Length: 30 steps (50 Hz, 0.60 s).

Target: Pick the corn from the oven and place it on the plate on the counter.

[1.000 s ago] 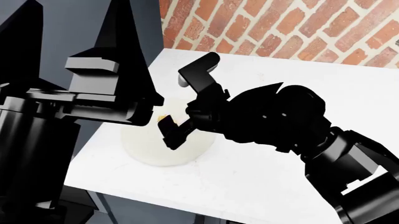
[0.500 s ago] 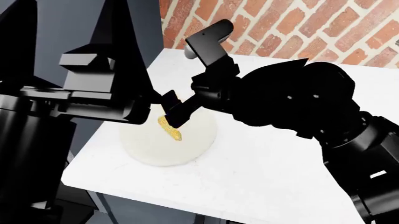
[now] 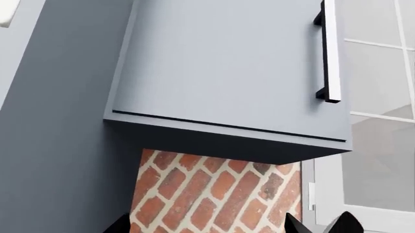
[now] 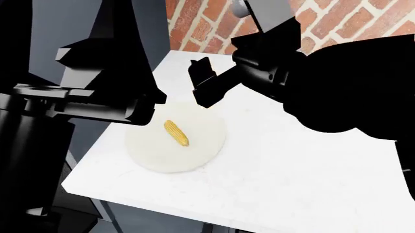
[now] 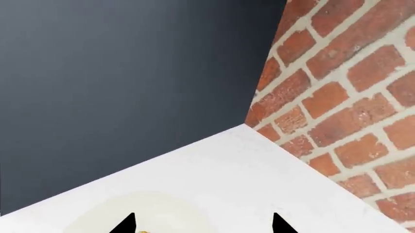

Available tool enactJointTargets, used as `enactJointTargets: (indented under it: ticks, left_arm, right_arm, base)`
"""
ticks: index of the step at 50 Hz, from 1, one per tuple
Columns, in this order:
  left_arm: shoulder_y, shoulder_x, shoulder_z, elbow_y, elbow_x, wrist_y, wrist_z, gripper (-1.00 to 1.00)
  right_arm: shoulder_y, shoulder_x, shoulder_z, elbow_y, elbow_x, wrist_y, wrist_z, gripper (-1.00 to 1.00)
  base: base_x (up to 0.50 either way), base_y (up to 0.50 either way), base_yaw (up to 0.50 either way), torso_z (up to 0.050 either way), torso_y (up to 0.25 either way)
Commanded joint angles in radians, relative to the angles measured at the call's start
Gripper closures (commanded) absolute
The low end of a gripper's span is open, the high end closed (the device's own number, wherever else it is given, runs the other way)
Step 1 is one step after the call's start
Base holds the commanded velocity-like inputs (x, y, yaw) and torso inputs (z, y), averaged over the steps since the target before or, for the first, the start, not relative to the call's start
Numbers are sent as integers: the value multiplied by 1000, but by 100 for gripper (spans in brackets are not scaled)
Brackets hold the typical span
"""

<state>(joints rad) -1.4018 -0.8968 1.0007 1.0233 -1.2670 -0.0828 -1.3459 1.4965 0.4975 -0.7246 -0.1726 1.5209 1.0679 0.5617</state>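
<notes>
Corn (image 4: 176, 133) lies on the plate (image 4: 207, 145); right gripper (image 4: 224, 46) above it, released and empty — could roll if bumped.

Small yellow corn (image 4: 176, 133) lying flat and diagonal on round cream plate (image 4: 147, 154), plate on white counter (image 4: 285, 170)

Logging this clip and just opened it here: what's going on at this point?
The corn lies on the plate, which sits near the corner of the white counter by the brick wall. Nothing is holding the cob. The right gripper hangs above and behind the plate with its jaws apart and empty, so the placing looks done. The left gripper sits off to the side near the plate's edge, holding nothing visible; its wrist camera faces an upper cabinet.
</notes>
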Motion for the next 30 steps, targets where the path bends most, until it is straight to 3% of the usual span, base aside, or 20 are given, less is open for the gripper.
enactJointTargets:
  ticks: [1,10,30]
  left_arm:
    - [-12,-2,2,-1,-9,-1,1,-100]
    - [-25,-5,2,2,-18,-2,-4,-100]
    - [-27,-35,6,-7,-13,-4,6,-100]
  right_arm:
    - [43,96,76,-180,196,34,248,-100]
    - [55,190,105,-286,355,18,419,-100]
    - [-67,341,203,-529,440,-96,526,-100]
  base:
    - [0,0,0,0,0]
    - [0,0,0,0,0]
    - [0,0,0,0,0]
